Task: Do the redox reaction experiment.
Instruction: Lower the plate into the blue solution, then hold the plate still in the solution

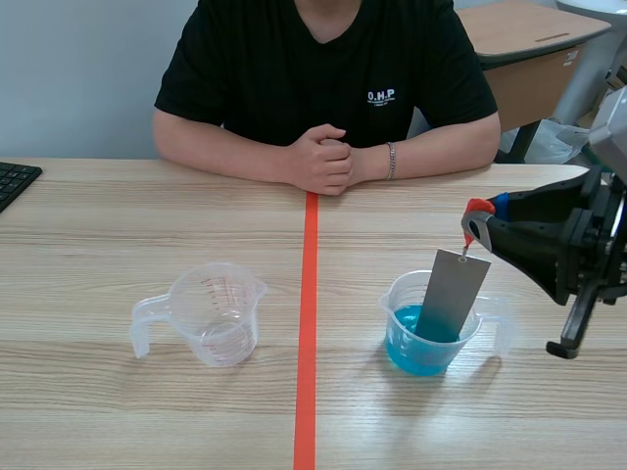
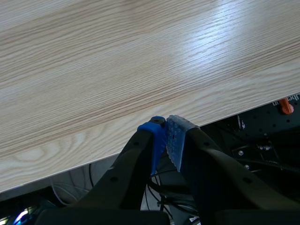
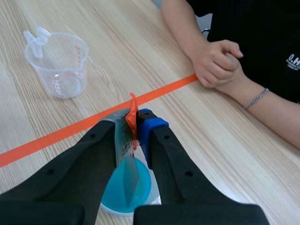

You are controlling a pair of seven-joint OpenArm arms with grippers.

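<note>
Right gripper (image 1: 477, 217) comes in low from the right side, arm held nearly level above the table, fingers pointing toward the middle and pinched tight on an orange-red tab (image 1: 477, 208). From its own wrist camera, that tab (image 3: 132, 115) stands up between the two pads of the right gripper (image 3: 133, 124).

Now the wooden table (image 1: 98, 225): it runs away to a person (image 1: 323, 59) in a black shirt sitting across it, forearms resting on the top, hands (image 1: 321, 157) clasped right at the far end of the orange tape line (image 1: 307, 343).

Left gripper (image 2: 166, 136) sits back at the near edge of the table, pads pressed together with nothing between them.

On the right of the tape stands the clear cup (image 1: 394, 311) with blue liquid (image 1: 411, 348) in it. Left of the tape, well apart, is the empty cup (image 1: 216, 313), upright, handle toward the left.

A grey metal plate (image 1: 451, 294) hangs from the tab, tilted, its lower end down inside the cup and in the blue liquid. Whether it reaches the cup's floor, I can't make out.

A black keyboard (image 1: 12, 181) corner shows at the far left. Smallest of all, a bracelet (image 1: 391, 160) on the person's wrist.
</note>
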